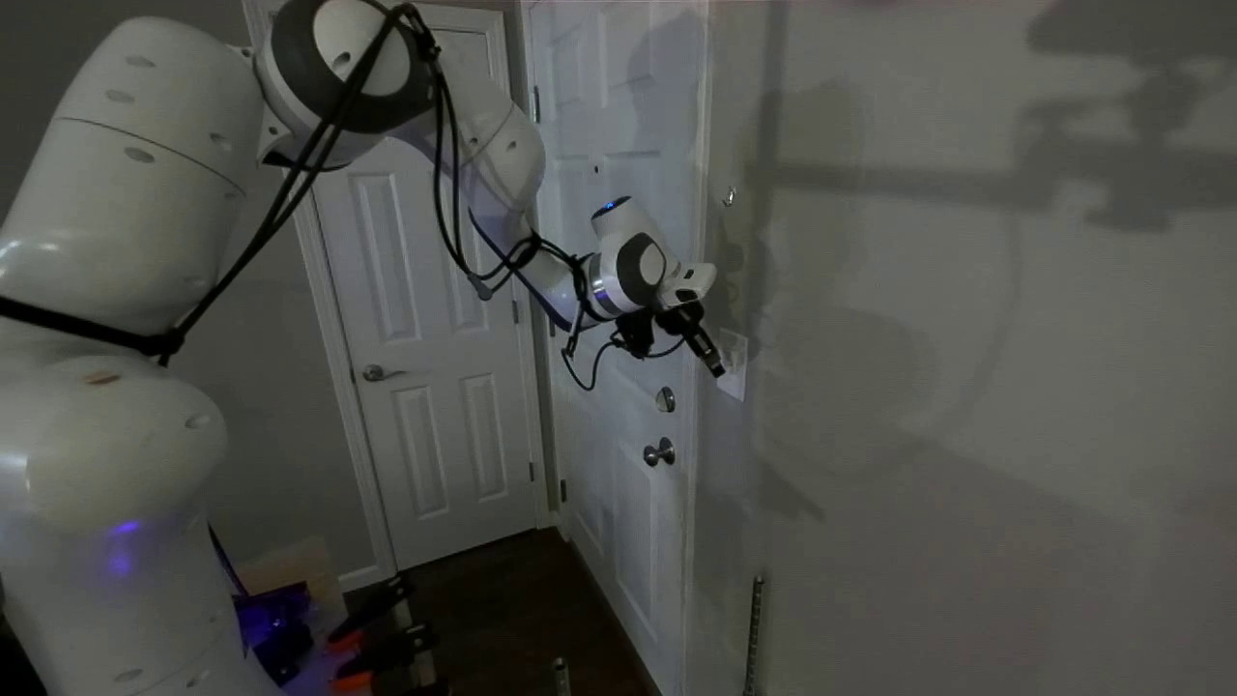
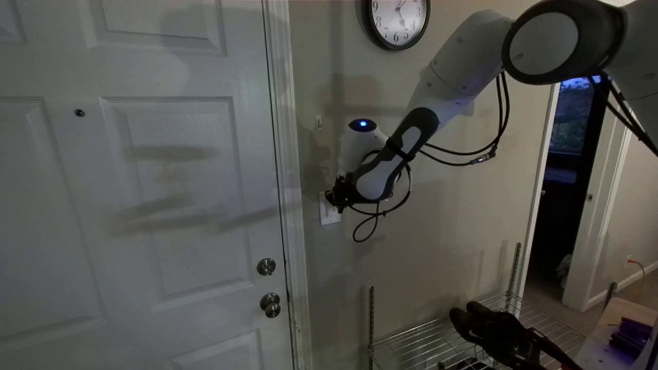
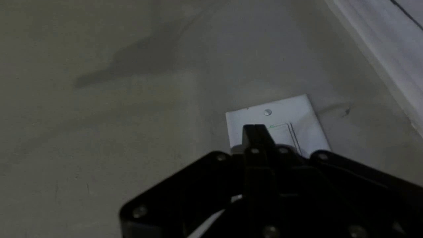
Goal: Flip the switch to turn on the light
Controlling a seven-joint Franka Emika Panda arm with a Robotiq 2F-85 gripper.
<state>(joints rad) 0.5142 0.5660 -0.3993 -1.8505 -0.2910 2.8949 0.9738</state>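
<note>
Switch plate [image 3: 290, 119]: smooth, plastic-looking, faint sheen; screw [image 3: 267, 112] metal. Tool [image 3: 254, 128]: matt, with metal fasteners [image 3: 139, 211]. Arm [image 1: 145, 232], near left in exterior view: smooth, glossy. Wall [image 1: 966, 406]: matt, painted. Door [image 2: 149, 185] and frame [image 2: 292, 205]: smooth, painted, low sheen; knob [image 2: 270, 304] shiny metal. Shelf [image 2: 411, 341]: bare metal wire.

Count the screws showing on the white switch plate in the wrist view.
1 screw, near the upper edge of the switch plate. The gripper covers the plate's lower part there, so more may be hidden.
</note>
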